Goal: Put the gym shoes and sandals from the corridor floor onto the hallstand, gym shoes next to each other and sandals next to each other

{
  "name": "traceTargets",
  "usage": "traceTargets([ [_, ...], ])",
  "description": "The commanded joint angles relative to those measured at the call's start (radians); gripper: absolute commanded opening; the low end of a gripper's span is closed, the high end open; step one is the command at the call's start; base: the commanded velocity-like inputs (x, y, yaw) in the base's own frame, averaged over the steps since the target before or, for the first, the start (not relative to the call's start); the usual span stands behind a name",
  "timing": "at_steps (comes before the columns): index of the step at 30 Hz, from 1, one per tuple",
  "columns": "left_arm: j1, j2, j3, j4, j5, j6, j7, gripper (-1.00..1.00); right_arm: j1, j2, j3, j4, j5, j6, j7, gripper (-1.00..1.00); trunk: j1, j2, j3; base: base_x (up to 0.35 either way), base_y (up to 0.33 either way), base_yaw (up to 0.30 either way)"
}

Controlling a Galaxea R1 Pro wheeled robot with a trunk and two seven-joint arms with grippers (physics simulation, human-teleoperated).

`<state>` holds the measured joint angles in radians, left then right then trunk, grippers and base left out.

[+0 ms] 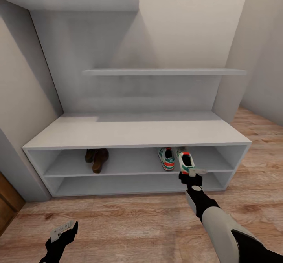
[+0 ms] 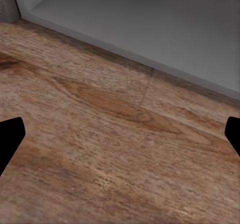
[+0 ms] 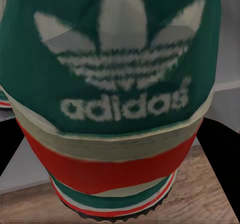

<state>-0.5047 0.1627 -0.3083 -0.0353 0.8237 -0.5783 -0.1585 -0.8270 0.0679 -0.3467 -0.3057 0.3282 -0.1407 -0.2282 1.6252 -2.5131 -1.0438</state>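
Note:
The pale grey hallstand (image 1: 133, 131) stands against the wall. On the upper of its two low shelves, the two brown sandals (image 1: 96, 159) sit side by side at the left. One white, teal and red gym shoe (image 1: 166, 158) lies to the right. Right beside it, the second gym shoe (image 1: 186, 161) pokes heel-out at the shelf's front edge, with my right gripper (image 1: 190, 173) shut on its heel. The right wrist view shows that green heel tab (image 3: 117, 58) up close between the dark fingers (image 3: 224, 149). My left gripper (image 1: 63, 231) hangs open low over the corridor floor (image 2: 100, 149).
Two stepped wall shelves (image 1: 165, 72) hang above the hallstand's broad top. The bottom shelf (image 1: 129, 184) holds nothing. A wooden door edge (image 1: 7, 204) is at the far left. Open wood floor (image 1: 129, 223) lies in front of the rack.

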Motion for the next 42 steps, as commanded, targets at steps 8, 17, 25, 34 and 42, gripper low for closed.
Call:
traceTargets([
  [8,0.0,0.0,0.0,0.0,0.0,0.0,0.0,1.0,0.0,0.0,0.0,0.011,0.0,0.0,0.001,-1.0,0.0,0.0,0.0,0.0,0.0,0.0],
  [17,0.0,0.0,0.0,-0.001,0.0,0.0,0.0,1.0,0.0,0.0,0.001,0.013,0.0,0.0,0.001,-1.0,0.0,0.0,0.0,0.063,0.028,0.0],
  [25,0.0,0.0,0.0,0.0,-0.001,0.0,0.0,1.0,0.0,0.0,0.001,0.013,0.0,0.0,0.001,-1.0,0.0,0.0,0.0,0.104,0.009,0.0],
  [34,0.0,0.0,0.0,0.0,-0.001,0.0,0.0,1.0,0.0,0.0,0.001,0.013,0.0,0.0,0.001,-1.0,0.0,0.0,0.0,0.047,0.001,0.0],
  [42,0.0,0.0,0.0,0.0,-0.002,0.0,0.0,1.0,0.0,-0.001,0.0,0.013,0.0,0.0,0.001,-1.0,0.0,0.0,0.0,0.004,0.0,0.0],
])
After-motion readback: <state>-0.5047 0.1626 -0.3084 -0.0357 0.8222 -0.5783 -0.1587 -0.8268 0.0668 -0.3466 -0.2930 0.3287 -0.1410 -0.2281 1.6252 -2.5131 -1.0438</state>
